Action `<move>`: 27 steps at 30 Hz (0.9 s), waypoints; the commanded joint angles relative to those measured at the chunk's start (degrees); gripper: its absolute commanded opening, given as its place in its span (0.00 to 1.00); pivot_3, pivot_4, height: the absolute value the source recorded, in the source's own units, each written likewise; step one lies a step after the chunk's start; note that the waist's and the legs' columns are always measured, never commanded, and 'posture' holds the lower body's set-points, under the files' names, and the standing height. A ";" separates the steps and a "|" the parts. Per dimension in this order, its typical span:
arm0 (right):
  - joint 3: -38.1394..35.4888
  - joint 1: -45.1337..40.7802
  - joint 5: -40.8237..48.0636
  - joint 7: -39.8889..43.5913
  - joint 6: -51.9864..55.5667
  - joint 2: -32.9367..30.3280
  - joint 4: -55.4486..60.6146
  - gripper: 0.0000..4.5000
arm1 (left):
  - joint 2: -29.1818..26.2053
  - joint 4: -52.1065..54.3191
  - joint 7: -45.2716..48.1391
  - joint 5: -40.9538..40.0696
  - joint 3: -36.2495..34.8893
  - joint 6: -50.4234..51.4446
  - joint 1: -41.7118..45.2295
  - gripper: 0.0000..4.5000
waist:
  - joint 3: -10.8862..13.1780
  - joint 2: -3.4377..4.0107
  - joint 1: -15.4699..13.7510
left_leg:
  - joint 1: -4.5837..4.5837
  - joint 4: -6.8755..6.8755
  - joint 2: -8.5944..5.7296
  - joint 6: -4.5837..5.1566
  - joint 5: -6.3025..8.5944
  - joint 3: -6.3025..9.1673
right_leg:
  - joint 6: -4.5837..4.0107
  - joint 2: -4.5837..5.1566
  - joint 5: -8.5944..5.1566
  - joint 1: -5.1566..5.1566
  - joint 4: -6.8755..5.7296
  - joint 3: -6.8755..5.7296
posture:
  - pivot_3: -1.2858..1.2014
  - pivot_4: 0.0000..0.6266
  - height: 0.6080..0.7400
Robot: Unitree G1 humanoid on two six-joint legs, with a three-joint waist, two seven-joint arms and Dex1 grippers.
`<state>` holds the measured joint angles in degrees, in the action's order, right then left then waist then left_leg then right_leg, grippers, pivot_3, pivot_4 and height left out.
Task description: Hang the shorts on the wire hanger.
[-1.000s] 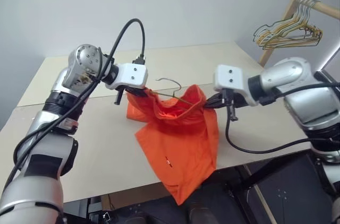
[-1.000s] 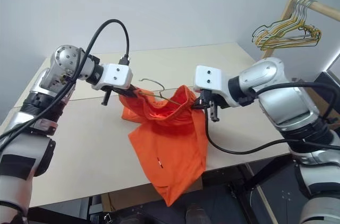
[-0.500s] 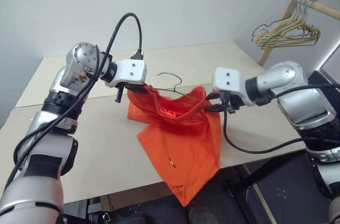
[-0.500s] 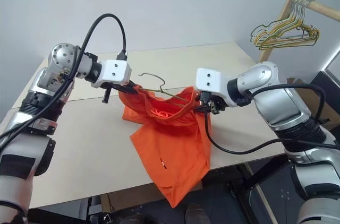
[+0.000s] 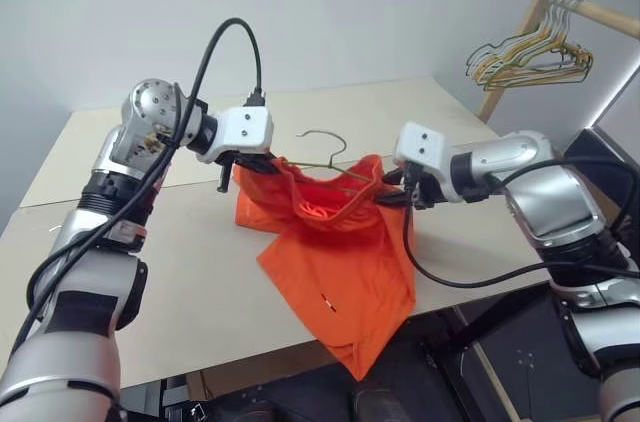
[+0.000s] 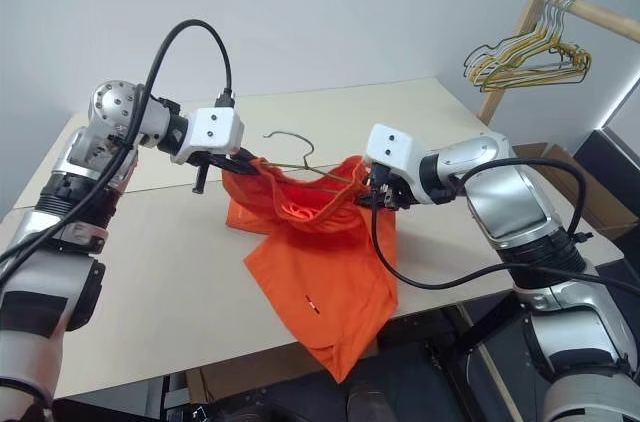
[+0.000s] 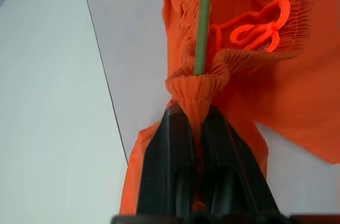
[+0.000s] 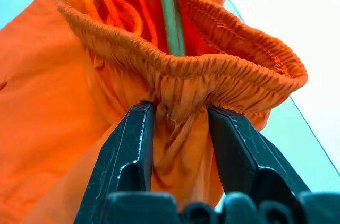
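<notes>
right wrist view is showing the right gripper [image 8: 179, 128] parting around the waistband of the shorts [image 5: 335, 262], hanging off the table [image 5: 150, 262] on the wire hanger [image 5: 325, 157], while the left gripper [image 7: 194, 128] is pinching its end; fabric may be slipping off.

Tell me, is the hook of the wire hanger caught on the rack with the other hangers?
No. The wire hanger has its hook free in the air above the orange shorts, far from the rack.
</notes>
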<state>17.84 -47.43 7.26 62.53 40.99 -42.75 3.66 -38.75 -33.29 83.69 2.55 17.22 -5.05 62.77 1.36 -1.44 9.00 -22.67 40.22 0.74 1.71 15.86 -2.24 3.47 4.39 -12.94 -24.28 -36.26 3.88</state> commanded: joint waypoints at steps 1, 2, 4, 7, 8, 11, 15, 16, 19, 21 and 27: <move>-3.21 -0.21 1.45 -0.93 0.90 0.55 -0.21 0.44 | -0.32 0.71 -0.16 -1.60 -2.53 -0.03 1.59 0.00 | 0.00 0.00 -0.01 | 0.00 0.00 0.00 0.00 0.00 0.00 | 0.00 0.00 0.00 0.00 0.00 0.00 | 0.45 0.00 1.00; -3.39 -0.09 1.80 -0.67 0.74 0.52 -0.04 0.44 | -0.22 0.47 -0.20 -1.75 -2.69 0.17 1.61 0.00 | 0.00 0.00 -0.01 | 0.00 0.00 0.00 0.00 0.00 0.01 | 0.00 0.00 0.00 0.00 0.00 0.00 | 0.45 0.00 1.00; -4.08 0.66 3.04 0.40 -0.68 0.37 0.25 0.44 | -0.04 0.32 1.30 -3.49 -3.48 0.17 1.42 0.00 | 0.00 0.00 0.06 | -0.01 -0.01 0.00 0.00 0.00 0.01 | 0.00 0.00 0.00 0.00 0.00 0.00 | 0.45 0.00 1.00; -4.44 1.37 3.66 0.97 -2.16 0.05 0.59 0.30 | 0.07 -0.29 1.99 -4.27 -4.03 0.51 1.29 0.00 | 0.00 0.00 0.17 | -0.01 0.00 0.00 0.01 0.01 0.01 | 0.01 0.00 0.01 0.00 0.00 0.00 | 0.45 0.00 1.00; -4.58 1.71 3.89 1.35 -3.15 -0.12 0.81 0.24 | 0.16 -0.59 2.36 -4.68 -4.28 0.89 1.32 0.00 | 0.00 0.00 0.18 | -0.01 0.00 0.00 0.01 0.01 0.01 | 0.01 0.00 0.01 0.00 0.00 0.00 | 0.45 0.00 1.00; -5.04 2.41 4.11 1.84 -5.11 -0.18 0.83 0.00 | 0.01 -1.50 2.81 -4.49 -4.40 0.23 1.07 0.00 | 0.00 0.00 0.25 | -0.01 0.00 0.00 0.01 0.01 0.02 | 0.01 -0.01 0.00 0.00 0.01 -0.01 | 0.45 0.00 1.00; -4.99 2.69 3.96 2.41 -6.68 -0.35 0.50 0.00 | 0.33 -3.62 1.98 -4.17 -5.08 -1.10 0.68 0.00 | 0.00 0.00 0.34 | -0.01 0.00 -0.01 0.01 0.01 0.04 | 0.02 0.00 0.01 0.02 0.01 -0.02 | 0.45 0.00 1.00; -5.12 2.71 4.14 2.60 -6.75 -0.39 0.55 0.00 | 0.65 -4.69 0.62 -4.12 -5.64 -2.68 0.45 0.00 | 0.00 0.00 0.34 | -0.01 0.00 -0.01 0.01 0.01 0.04 | 0.02 0.01 0.01 0.02 0.01 -0.02 | 0.45 0.00 1.00; -5.49 2.75 4.64 3.14 -6.72 -0.66 0.75 0.00 | 1.46 -8.13 -2.88 -3.38 -6.66 -6.30 0.34 0.00 | 0.00 0.00 0.34 | -0.01 0.00 -0.01 0.01 0.01 0.05 | 0.02 0.01 0.01 0.02 0.01 -0.02 | 0.46 0.00 1.00; -6.00 2.77 5.39 3.53 -6.03 -0.90 0.94 0.00 | 1.97 -10.16 -2.04 -4.83 -7.61 -3.47 0.90 0.07 | 0.00 0.00 0.31 | -0.01 0.00 -0.02 0.01 0.01 0.05 | 0.02 0.02 0.01 0.02 0.00 -0.02 | 0.46 0.00 1.00; -10.18 5.00 10.23 6.44 -3.60 -4.14 2.90 0.00 | 0.70 -14.87 -3.85 -4.63 -9.58 -2.06 1.99 0.49 | 0.00 0.00 0.56 | -0.07 0.00 -0.02 0.03 0.02 0.12 | 0.03 0.02 0.02 0.02 -0.04 -0.07 | 0.45 0.00 1.00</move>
<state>11.41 -41.96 15.16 67.89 36.88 -45.33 4.28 -36.58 -46.75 81.79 -2.25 9.79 -7.05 62.66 1.36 -1.43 9.56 -22.74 40.22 0.71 1.73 15.88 -2.10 3.51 4.42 -12.92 -24.26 -36.30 3.79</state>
